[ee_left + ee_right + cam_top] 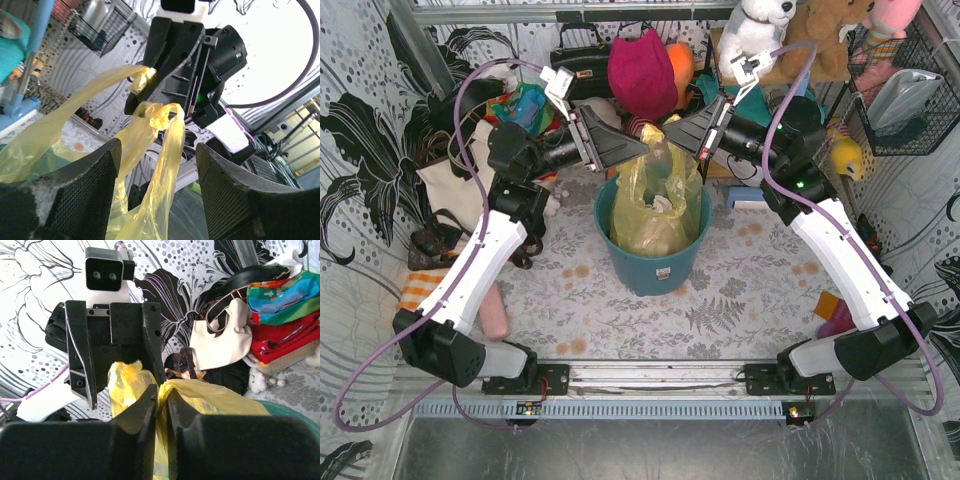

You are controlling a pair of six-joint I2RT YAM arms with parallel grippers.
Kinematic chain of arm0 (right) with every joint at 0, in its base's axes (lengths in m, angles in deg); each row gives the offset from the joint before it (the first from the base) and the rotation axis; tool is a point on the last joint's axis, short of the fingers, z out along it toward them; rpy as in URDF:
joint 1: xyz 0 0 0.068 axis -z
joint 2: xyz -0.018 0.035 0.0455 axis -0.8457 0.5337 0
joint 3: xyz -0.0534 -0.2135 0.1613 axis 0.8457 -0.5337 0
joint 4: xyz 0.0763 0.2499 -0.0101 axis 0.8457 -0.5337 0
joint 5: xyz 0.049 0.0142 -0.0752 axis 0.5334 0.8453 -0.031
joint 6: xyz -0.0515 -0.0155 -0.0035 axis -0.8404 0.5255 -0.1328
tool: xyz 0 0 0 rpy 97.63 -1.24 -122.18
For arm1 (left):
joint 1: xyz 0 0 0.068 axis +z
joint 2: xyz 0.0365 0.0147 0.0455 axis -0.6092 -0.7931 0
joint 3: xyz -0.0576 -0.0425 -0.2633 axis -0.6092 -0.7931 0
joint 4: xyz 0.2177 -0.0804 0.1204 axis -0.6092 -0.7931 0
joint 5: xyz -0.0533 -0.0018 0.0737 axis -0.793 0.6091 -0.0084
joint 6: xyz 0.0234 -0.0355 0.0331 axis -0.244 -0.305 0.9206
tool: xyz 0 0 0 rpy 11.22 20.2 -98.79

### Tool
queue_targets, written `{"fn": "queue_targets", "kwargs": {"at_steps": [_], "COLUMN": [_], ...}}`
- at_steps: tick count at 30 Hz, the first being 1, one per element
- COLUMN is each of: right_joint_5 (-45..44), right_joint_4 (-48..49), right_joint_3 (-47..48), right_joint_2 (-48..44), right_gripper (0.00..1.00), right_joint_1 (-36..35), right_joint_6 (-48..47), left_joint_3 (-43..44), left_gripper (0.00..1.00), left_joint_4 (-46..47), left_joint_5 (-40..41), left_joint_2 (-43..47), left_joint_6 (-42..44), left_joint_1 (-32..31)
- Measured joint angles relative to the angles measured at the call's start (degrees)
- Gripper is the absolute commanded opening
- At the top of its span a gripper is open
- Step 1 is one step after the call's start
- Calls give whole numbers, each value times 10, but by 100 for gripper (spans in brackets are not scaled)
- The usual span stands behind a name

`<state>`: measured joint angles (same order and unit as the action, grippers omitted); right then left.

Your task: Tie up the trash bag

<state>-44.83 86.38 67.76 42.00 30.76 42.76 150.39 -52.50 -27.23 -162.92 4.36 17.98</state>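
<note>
Bag (655,205): in the bin (650,275), middle of the table (760,290), top stretched upward.
Right gripper (162,392): nipped tight on a bag strip.
Left gripper (157,150): jaws wide, bag loop between them.

A: Centre of the patterned tabletop (750,290)?
B: Round teal plastic bin (650,270), upright. Inside it, thin translucent yellow-green trash bag (655,205), top rising above the rim.
A: Above the bin?
B: Left gripper (640,152) from the left, right gripper (667,132) from the right, tips close together over the bag's top. Plastic pinched between right fingers (135,430); a strand loose between left fingers (85,185).
A: Surroundings?
B: Cream canvas tote bag (450,190) left of the bin, well apart. Black wire basket (910,100) far right. Plush toys (760,30) behind.
</note>
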Motion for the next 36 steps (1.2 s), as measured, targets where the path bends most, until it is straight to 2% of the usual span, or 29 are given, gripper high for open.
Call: {"fn": "queue_targets", "kwargs": {"at_steps": [5,13,22,29,36], "right_joint_5": [2,-5,-10,-14,-16], "right_joint_4": [9,7,5,-2,-2], "right_joint_3": [0,-4,-13,-14,-15], "right_joint_2": [0,-16,-21,-25,-33], "right_gripper": [1,0,0,0,0], "right_joint_1": [0,0,0,0,0], "right_joint_6": [5,4,2,2,-2], "left_joint_3": [14,38,46,132,142], "left_gripper": [69,69,68,69,69], "left_joint_4": [-29,-198,-235,-402,-452], "left_joint_5": [-14,-4,-35,11,21], "left_joint_2": [-2,42,42,40,52], "left_joint_6": [20,141,165,273,308], "left_joint_1": [-14,-14,-14,-14,-14]}}
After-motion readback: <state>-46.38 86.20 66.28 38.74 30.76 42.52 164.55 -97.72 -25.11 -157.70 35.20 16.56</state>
